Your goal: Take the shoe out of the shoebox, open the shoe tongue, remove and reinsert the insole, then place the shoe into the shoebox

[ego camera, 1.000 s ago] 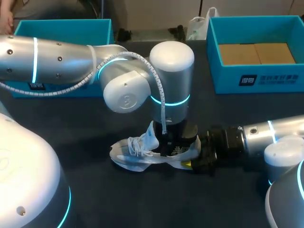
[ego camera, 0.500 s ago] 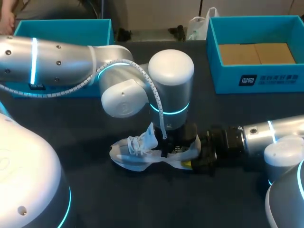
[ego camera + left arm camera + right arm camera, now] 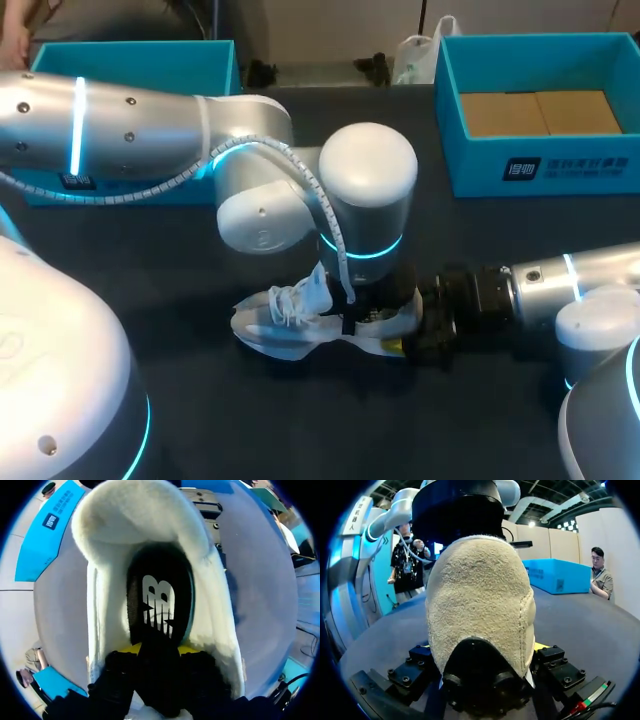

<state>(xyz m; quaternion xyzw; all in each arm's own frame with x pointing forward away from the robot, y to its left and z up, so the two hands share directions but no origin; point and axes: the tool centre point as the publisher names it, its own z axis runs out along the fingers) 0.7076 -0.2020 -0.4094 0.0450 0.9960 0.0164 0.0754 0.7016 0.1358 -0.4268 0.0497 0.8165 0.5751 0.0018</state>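
Two grippers on one white shoe, outside the shoebox.
The shoe [image 3: 300, 322] rests on the dark table [image 3: 300, 430] near its middle, toe toward the left side and heel toward the right, well apart from the blue shoebox [image 3: 560, 168] at the far right corner. The right gripper [image 3: 483, 645] clamps the heel from both sides, low over the table. The left gripper [image 3: 158, 650] comes straight down into the shoe's opening and pinches the heel end of the black insole [image 3: 160, 595] between its yellow tips. Loose white laces [image 3: 290, 298] stand up over the forefoot.
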